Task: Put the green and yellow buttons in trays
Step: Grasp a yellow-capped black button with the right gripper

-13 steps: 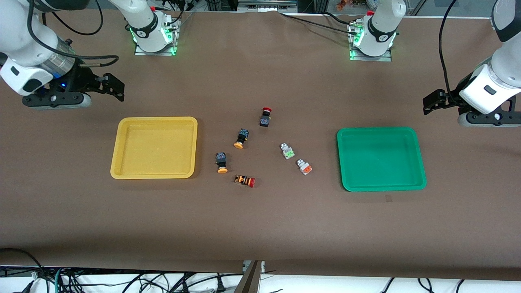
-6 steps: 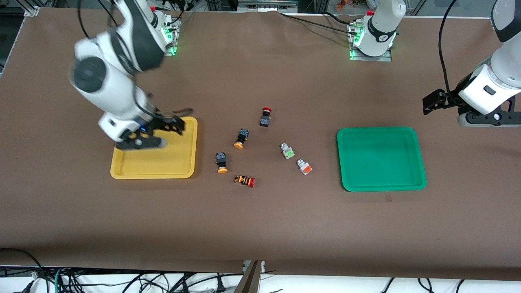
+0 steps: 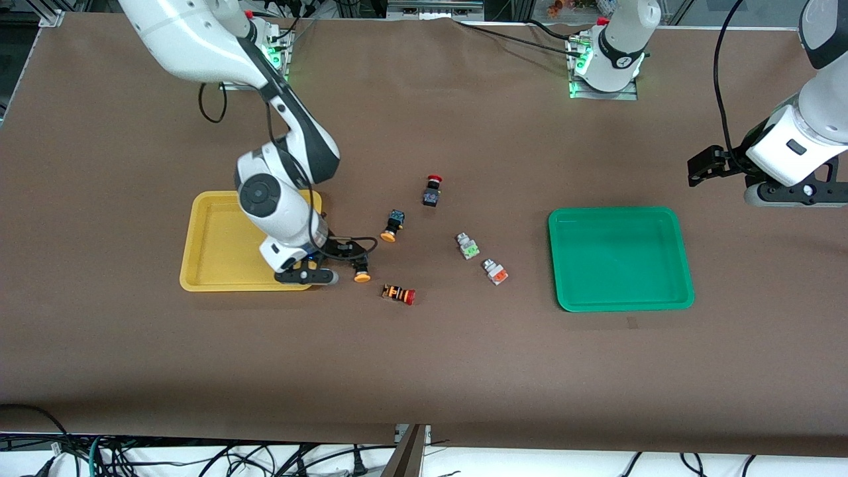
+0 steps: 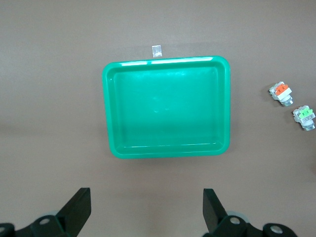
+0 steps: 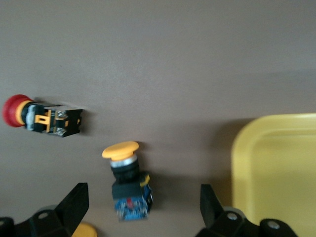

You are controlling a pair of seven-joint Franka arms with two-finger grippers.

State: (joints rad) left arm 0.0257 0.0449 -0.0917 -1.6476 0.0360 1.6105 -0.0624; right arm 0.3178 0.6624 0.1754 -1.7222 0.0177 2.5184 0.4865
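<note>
Brown table (image 3: 132, 344): right gripper (image 5: 143, 205) (jaws spread) now over yellow-capped button (image 5: 127, 185), off yellow tray (image 3: 218, 245)

With its fingers spread wide, the right tool (image 5: 140, 210) hangs over a black-bodied push-button with a round yellow-orange cap (image 5: 128, 181), hemmed by the shallow yellow plastic tray (image 5: 276, 173) close beside it and an orange-striped red-capped button (image 5: 42, 116) nearby, another yellow-capped one also close by.

Red-capped black button (image 3: 432, 191), orange-striped red-capped button (image 3: 399, 294) on brown table (image 3: 464, 371)
</note>
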